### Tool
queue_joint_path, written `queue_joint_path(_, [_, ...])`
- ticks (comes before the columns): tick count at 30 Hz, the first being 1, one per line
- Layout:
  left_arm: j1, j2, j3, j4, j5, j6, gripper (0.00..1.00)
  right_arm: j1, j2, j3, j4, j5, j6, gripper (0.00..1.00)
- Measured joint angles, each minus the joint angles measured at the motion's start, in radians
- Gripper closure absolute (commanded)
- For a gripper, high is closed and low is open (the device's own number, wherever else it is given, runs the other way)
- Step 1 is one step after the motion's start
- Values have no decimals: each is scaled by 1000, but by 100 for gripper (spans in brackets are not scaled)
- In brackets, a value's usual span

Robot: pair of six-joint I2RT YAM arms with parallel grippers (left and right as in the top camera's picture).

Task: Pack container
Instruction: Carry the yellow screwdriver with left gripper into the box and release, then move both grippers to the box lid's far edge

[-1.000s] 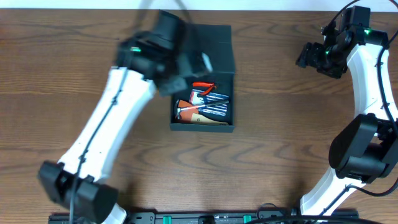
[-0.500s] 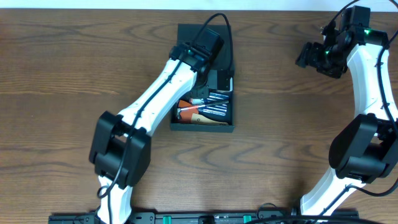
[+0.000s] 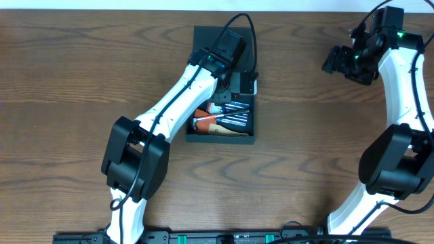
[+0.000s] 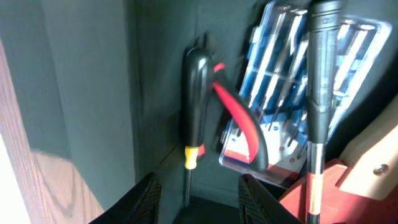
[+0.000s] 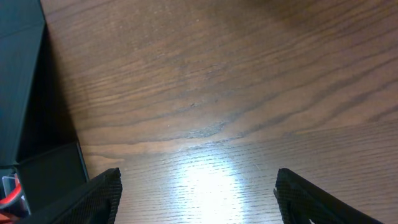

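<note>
L tool [image 4: 199, 198] spread, prob inside container [image 3: 220, 139]

The container [image 3: 203, 39] is a dark teal-black square cardboard box, matte and plain. It sits flat on the table [image 3: 68, 102], around the middle from front to back and about midway across it, with its sides square to the table's edges. Its hinged flap lid is open, folded back toward the table's far edge. Hand tools [image 3: 229, 119] lie in the open interior.
</note>
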Motion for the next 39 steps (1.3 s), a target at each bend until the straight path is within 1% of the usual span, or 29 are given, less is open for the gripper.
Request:
queue_joint_path(2, [1, -5, 0, -1, -53, -76, 60, 0, 0, 0, 1, -3, 7, 2])
queue_joint_path(3, [4, -11, 0, -1, -85, -118, 61, 0, 0, 0, 3, -8, 8, 1])
queue_joint_path(4, [10, -20, 0, -1, -117, -161, 62, 0, 0, 0, 6, -18, 10, 1])
queue_joint_path(5, [20, -36, -2, -1, -147, -212, 62, 0, 0, 0, 10, -31, 7, 3])
queue_joint_path(6, [37, -56, -3, -1, -168, -256, 63, 0, 0, 0, 16, -48, 7, 10])
queue_joint_path(8, [95, -111, -4, 8, -189, -354, 71, 2, 0, 0, 40, -84, 6, 25])
queue_joint_path(9, [140, -141, -4, 21, -187, -414, 86, 3, 0, 0, 57, -98, 10, 35])
queue_joint_path(10, [185, -166, -3, 34, -182, -468, 94, 6, 0, 0, 75, -110, 11, 52])
queue_joint_path(11, [254, -194, -2, 53, -150, -536, 94, 10, 0, -1, 98, -119, 19, 78])
queue_joint_path(12, [304, -208, -1, 65, -124, -588, 94, 15, 0, -1, 120, -127, 28, 99])
queue_joint_path(15, [484, -216, 4, 118, 29, -746, 94, 40, 0, -11, 200, -144, 58, 99])
queue_joint_path(17, [583, -186, 4, 154, 160, -832, 94, 63, 2, -23, 255, -163, 72, 99])
queue_joint_path(20, [655, -113, 4, 206, 317, -932, 94, 106, 21, -40, 340, -212, 82, 99])
queue_joint_path(24, [677, 19, 3, 266, 516, -1041, 94, 168, 86, -53, 423, -287, 91, 99])
queue_joint_path(29, [667, 135, 3, 298, 676, -1140, 94, 212, 208, -66, 513, -370, 105, 99])
queue_joint_path(34, [663, 202, 3, 303, 750, -1221, 94, 219, 294, -70, 563, -402, 151, 99])
queue_joint_path(39, [652, 257, 3, 304, 774, -1263, 94, 222, 348, -70, 594, -427, 178, 99])
